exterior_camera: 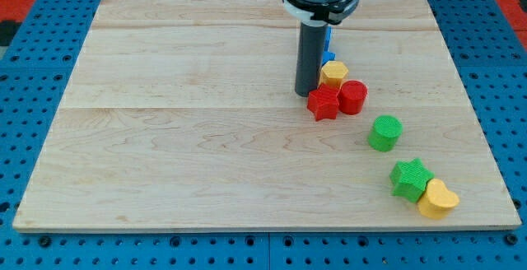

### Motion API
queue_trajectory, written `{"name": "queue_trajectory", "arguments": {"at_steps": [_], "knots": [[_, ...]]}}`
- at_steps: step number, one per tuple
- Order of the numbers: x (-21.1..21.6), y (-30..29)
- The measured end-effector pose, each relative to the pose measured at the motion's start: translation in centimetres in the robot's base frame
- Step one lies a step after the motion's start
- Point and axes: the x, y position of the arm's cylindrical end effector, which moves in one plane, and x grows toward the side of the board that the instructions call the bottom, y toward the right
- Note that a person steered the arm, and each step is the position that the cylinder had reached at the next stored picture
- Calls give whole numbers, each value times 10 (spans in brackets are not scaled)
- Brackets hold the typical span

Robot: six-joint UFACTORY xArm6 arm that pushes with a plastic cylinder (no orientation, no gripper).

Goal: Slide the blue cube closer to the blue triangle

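Touching red star (pixel 324 104): my tip (pixel 307 94).

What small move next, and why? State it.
Probably ease my tip back toward the view's left, then come around. It stands beside the red star and yellow block, and the rod hides most of the blue pieces, so which one is the cube cannot be told.

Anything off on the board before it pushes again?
Nothing damaged or tipped. Only oddity: the blue blocks are almost hidden behind my rod, so their shapes and spacing cannot be told. My tip sits just left of the red star block, near the yellow block and red cylinder.
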Motion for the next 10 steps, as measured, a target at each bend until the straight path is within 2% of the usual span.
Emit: {"name": "queue_trajectory", "arguments": {"at_steps": [2, 3, 4, 5, 10], "knots": [[-69, -61], [-131, -55], [-194, -13], [-210, 16], [-96, 40]]}}
